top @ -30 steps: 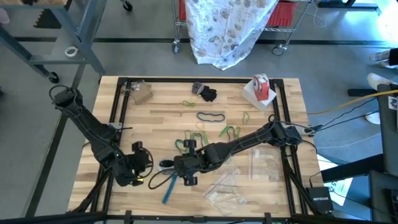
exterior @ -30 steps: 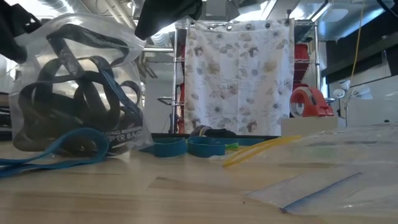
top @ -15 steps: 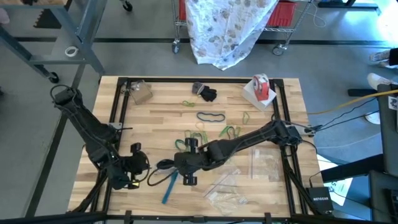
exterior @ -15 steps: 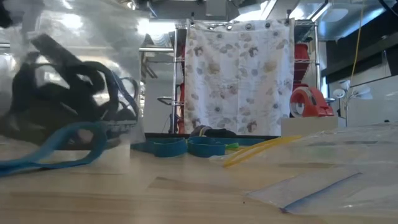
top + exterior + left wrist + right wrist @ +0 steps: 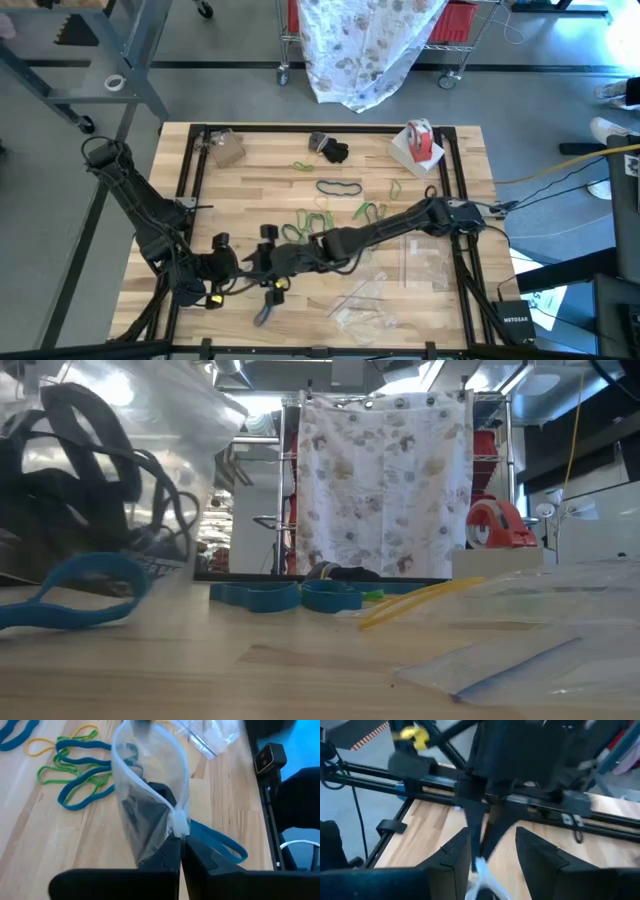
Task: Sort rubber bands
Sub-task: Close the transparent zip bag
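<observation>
A clear plastic bag [image 5: 145,820] with dark rubber bands inside hangs near the table's front left, and my left gripper [image 5: 180,855] is shut on it. In the low view the bag [image 5: 90,470] fills the upper left, with a blue band [image 5: 75,585] lying below it. My right gripper [image 5: 495,855] is open. It faces the left gripper [image 5: 225,268] at close range, with a whitish bag corner [image 5: 482,870] between its fingers; whether they touch it I cannot tell. Green, blue and yellow bands [image 5: 75,780] lie loose on the table's middle [image 5: 330,205]. My left gripper pinches the end of the bag's zip strip [image 5: 179,826] between its two fingertips, slanting downward. The bag's mouth stands open in a loop beyond the fingers. The bag hangs from that corner; whether its bottom rests on the table I cannot tell.
A red-and-white tape roll [image 5: 420,140] stands at the far right. Other clear bags [image 5: 425,265] lie flat at the front right. A black lump [image 5: 332,150] and a tan piece [image 5: 225,148] sit along the far edge. A black frame borders the tabletop.
My right gripper has moved toward the table's left, close up to the left gripper, and has tipped up toward level. The bag has shifted left and a little up in the low view. The blue band near the front edge has been dragged a little left.
</observation>
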{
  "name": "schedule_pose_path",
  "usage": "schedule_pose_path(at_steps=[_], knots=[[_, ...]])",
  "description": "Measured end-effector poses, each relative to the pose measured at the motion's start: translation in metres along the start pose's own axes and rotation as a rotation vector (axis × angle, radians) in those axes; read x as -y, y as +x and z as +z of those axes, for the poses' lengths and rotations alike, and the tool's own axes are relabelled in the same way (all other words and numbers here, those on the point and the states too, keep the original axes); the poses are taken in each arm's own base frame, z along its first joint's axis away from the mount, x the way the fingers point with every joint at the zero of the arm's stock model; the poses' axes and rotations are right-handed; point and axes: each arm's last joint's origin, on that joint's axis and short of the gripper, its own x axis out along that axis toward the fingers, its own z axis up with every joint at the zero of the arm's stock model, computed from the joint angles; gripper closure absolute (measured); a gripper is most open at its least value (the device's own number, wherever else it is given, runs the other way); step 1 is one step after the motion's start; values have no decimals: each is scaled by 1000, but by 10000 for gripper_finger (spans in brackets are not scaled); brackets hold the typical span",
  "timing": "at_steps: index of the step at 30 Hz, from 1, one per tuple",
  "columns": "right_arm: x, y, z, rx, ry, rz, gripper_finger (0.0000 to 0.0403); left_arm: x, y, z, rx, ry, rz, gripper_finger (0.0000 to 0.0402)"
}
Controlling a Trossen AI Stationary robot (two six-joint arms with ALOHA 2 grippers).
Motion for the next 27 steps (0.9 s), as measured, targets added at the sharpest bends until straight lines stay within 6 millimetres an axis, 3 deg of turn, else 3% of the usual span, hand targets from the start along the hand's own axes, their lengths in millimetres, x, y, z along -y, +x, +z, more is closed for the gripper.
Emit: schedule_pose_path(at_steps=[9,27], knots=[[9,23,-23,-58,1,35,271,0,0,0,3,-1,1,402],[8,28,-33,-109,-8,39,343,0,0,0,7,0,6,401]])
